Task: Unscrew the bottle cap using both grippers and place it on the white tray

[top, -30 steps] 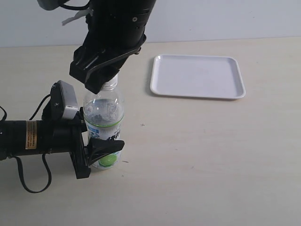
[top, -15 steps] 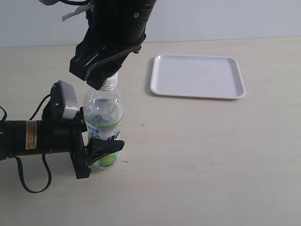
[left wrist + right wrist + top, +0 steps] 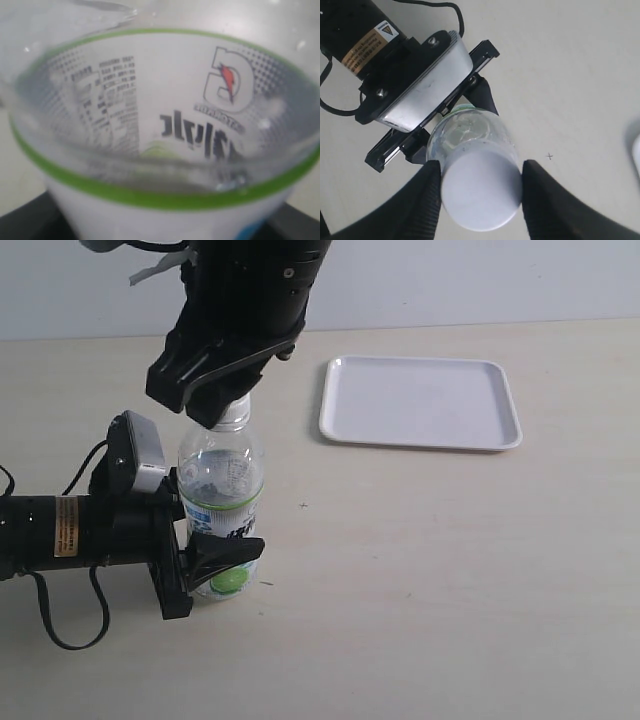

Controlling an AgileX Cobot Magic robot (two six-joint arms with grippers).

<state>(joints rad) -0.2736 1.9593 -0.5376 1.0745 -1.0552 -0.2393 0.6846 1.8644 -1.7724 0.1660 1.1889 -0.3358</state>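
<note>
Right end effector [image 3: 210,405] clenched on the bottle cap [image 3: 481,192] over the bottle [image 3: 222,475], which stands near the left edge of the desk [image 3: 420,580] with left end effector [image 3: 205,552] clamped round its label [image 3: 225,515]; white tray [image 3: 420,400] lies by the far edge. Risk: if threads aren't fully free, lifting could tip the bottle, or the bottle cap could slip out en route. Readable: G logo [image 3: 227,82] with red bolt; dark characters [image 3: 200,137] and arm sticker [image 3: 66,525] illegible

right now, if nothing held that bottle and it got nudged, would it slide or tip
Probably tip: the bottle stands tall on a narrow base and looks nearly empty, so likely light. Its thin clear wall may dent if squeezed hard. With the left gripper around its label and the right gripper on the bottle cap, it seems steady.
</note>
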